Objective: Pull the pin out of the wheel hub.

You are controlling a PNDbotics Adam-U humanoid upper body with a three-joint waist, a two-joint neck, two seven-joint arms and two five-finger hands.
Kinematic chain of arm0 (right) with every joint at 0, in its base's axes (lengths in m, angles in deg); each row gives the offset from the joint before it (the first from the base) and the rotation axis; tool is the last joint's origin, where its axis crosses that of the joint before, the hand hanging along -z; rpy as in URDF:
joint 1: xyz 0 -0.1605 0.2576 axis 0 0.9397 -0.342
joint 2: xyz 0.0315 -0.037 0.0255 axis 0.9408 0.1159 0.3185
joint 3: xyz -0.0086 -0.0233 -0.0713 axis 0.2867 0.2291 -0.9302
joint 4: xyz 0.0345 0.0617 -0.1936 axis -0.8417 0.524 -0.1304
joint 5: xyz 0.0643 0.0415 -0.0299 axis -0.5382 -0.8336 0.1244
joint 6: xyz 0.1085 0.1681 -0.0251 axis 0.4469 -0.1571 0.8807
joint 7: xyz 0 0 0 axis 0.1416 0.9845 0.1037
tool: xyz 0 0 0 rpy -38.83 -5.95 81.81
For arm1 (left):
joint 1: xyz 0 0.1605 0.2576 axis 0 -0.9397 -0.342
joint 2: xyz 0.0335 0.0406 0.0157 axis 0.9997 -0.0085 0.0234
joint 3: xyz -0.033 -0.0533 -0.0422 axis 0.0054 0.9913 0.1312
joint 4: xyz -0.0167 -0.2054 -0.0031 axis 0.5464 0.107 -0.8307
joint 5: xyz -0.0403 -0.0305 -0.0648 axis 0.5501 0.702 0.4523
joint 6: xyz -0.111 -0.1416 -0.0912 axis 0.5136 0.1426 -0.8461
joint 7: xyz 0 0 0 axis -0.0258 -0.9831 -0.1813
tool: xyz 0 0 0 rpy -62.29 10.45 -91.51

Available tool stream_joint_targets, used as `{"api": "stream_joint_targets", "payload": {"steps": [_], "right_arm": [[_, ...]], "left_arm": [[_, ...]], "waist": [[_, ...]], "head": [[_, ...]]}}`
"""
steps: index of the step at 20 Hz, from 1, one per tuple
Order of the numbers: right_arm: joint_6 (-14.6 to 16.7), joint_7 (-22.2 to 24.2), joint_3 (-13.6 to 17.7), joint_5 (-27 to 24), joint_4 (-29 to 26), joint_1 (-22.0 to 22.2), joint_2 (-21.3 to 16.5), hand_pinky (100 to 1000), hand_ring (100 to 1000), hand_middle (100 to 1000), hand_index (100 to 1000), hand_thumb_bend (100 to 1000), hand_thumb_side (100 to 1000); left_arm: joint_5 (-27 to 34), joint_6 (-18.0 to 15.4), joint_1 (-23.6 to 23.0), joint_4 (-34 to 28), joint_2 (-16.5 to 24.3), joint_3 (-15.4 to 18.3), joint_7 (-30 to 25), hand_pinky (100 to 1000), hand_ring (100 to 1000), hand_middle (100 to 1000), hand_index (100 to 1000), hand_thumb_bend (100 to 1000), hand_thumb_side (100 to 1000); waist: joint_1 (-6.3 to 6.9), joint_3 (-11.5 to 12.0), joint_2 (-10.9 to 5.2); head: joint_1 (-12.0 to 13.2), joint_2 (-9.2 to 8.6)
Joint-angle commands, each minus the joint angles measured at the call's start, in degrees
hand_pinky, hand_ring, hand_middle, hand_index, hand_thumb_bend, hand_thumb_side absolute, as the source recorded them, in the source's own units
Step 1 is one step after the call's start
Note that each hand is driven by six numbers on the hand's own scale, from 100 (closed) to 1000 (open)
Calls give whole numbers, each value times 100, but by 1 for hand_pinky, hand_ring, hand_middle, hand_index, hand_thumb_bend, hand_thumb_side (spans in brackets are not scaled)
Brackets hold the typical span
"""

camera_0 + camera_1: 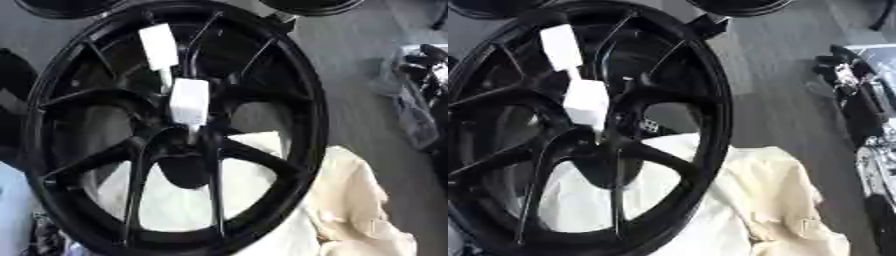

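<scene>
— Across the left eye view, what do you count?
— One black wheel [175, 130], spokes meeting at one hub [185, 155]. Two white blocks [188, 101] on a thin pin [166, 79] stand just above the hub.
— And the right eye view?
— Same wheel, one cream cloth [772, 200] beneath it. No hand shows, so fingers cannot be told.
</scene>
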Motion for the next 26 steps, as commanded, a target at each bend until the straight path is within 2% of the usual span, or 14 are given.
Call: {"api": "stream_joint_targets", "payload": {"steps": [1,19,22,26], "right_arm": [[23,18,46,-22,-54,-32,-78,1000,857,794,915,100,662],[39,34,37,-53,-82,-52,-134,1000,860,796,918,100,646],[149,113,-47,-94,-286,-120,-424,1000,866,803,922,100,575],[375,252,-244,-323,-669,-343,-1110,1000,872,810,924,100,476]], "left_arm": [[14,-11,7,-67,45,8,-7,692,714,687,737,297,771],[1,-4,45,-71,65,-13,-32,692,716,689,736,297,769],[-3,2,32,-66,80,-20,-38,692,716,690,737,298,768],[-17,4,12,-58,127,-29,-48,692,717,690,736,298,766]], "waist": [[-12,8,-136],[-9,2,-176],[-32,-21,-201],[-80,-64,-272]], "head": [[12,-69],[24,-47],[22,-1],[18,53]]}}
